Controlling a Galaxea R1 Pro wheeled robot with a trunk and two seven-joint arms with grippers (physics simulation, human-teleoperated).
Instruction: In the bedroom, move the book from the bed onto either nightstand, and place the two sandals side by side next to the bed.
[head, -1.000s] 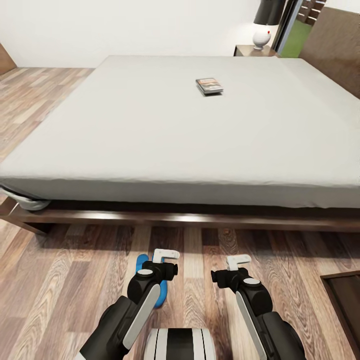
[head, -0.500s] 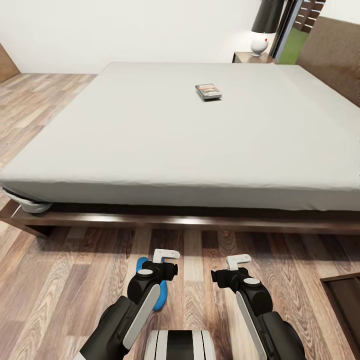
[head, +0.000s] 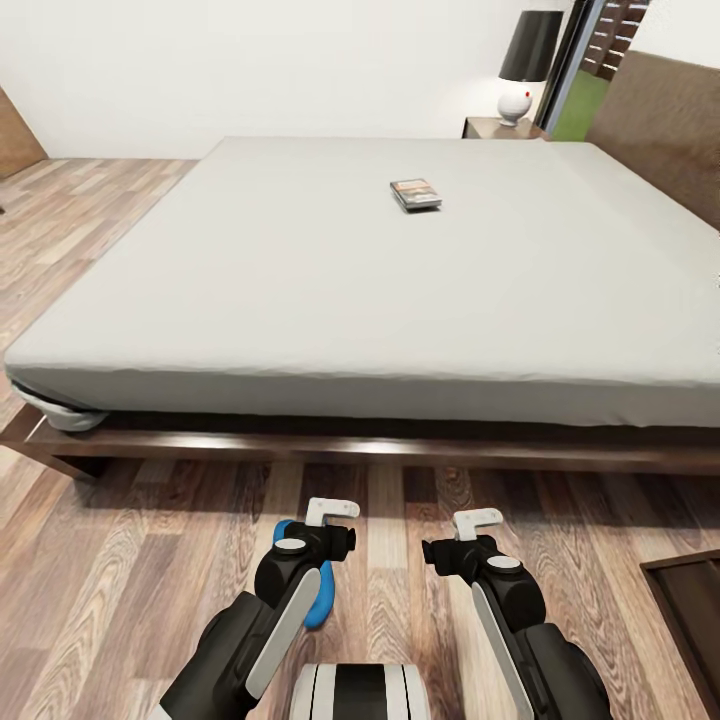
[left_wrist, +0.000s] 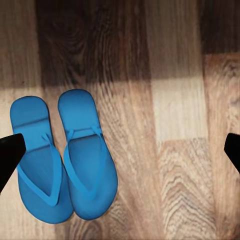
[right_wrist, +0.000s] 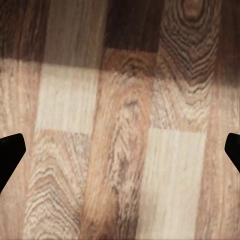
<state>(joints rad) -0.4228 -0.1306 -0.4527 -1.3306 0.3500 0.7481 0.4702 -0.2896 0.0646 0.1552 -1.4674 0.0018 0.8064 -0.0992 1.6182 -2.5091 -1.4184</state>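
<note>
Judging from the two sandals lying touching, side by side on the plank floor under your left gripper, that half looks done, and both it and the right gripper hang spread wide and empty over bare boards. Next you need the book, lying flat far out on the mattress of the bed, so get closer before reaching. Beyond, a nightstand with a lamp stands against the white wall.

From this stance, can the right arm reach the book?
Probably not. The book lies far across the bed, while the right gripper hangs low over the floor, short of the bed's edge.
</note>
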